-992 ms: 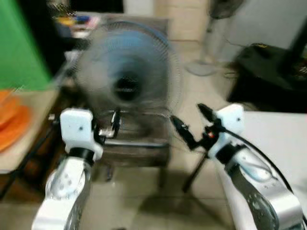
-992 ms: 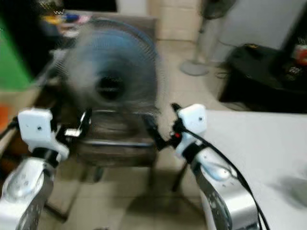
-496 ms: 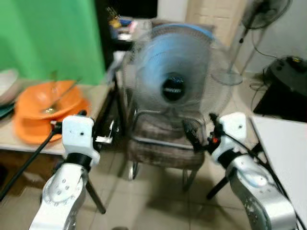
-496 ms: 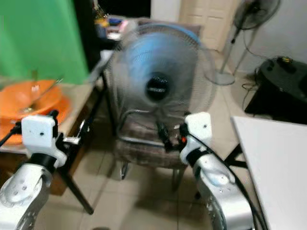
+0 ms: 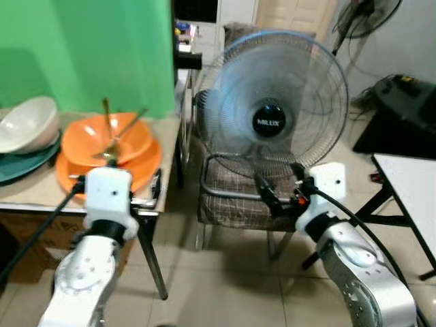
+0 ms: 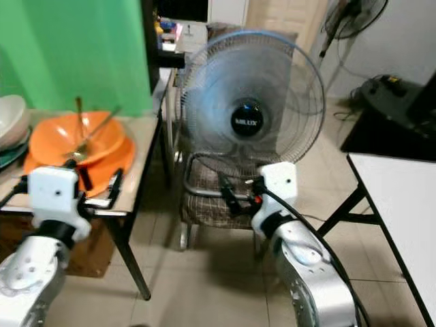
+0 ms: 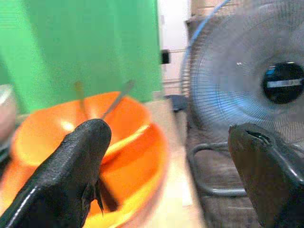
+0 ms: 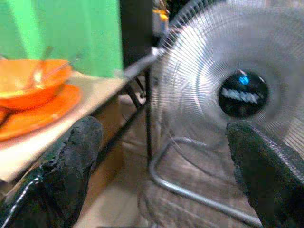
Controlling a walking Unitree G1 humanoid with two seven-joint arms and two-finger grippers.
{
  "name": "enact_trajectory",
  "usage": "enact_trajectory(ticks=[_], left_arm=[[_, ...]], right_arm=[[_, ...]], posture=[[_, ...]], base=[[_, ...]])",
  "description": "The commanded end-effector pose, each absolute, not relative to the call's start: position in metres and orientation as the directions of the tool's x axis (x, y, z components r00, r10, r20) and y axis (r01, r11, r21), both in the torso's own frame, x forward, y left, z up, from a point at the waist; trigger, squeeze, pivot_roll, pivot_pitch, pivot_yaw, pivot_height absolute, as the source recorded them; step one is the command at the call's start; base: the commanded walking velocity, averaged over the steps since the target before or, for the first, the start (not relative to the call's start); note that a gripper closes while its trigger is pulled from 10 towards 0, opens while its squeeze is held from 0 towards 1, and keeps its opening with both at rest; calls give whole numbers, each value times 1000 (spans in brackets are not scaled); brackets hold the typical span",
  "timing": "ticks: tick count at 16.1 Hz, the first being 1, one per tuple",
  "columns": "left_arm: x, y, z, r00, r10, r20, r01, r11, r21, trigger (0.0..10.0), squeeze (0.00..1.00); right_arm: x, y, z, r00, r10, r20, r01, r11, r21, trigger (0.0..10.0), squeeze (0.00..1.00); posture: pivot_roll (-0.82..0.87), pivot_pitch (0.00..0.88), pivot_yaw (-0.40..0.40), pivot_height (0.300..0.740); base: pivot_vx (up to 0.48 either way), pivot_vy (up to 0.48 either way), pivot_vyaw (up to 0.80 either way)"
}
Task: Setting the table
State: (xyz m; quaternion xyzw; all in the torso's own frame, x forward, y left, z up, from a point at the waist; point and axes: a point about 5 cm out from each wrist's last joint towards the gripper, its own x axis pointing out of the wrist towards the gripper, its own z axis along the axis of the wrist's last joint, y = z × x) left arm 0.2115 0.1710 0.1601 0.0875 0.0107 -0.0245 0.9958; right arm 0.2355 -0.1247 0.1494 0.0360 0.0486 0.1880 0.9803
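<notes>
Green wall (image 5: 82,48) stands behind the desk (image 5: 37,194) on the robot's left, and a big fan (image 5: 272,112) sits on a chair (image 5: 235,201) straight ahead. On the desk is an orange bowl (image 5: 109,139) on an orange plate (image 5: 139,170), with two thin sticks, maybe a spoon and a fork, poking out of the bowl. A white bowl (image 5: 27,122) sits beside it on a dark plate (image 5: 30,160). The left gripper (image 7: 166,156) is wide open and holds nothing; it points at the orange bowl. The right gripper (image 8: 161,156) is wide open and empty too, near the fan. I think the robot should step closer to the desk, stay away from the fan, and grab the plate rim slowly so the bowl does not tip.
</notes>
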Motion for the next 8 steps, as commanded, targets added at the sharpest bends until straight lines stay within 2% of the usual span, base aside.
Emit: enact_trajectory(ticks=[1, 8], left_arm=[[212, 166, 163, 998, -60, -15, 62, 982, 177, 10000, 0], [214, 169, 165, 998, -55, -11, 56, 982, 180, 10000, 0]], right_arm=[[237, -131, 148, 929, 359, -95, -352, 933, 80, 10000, 1000], [243, -132, 152, 925, 373, -76, -368, 927, 75, 10000, 1000]], posture=[[120, 0, -44, 740], [119, 0, -41, 740]], base=[[0, 364, 0], [0, 305, 0]])
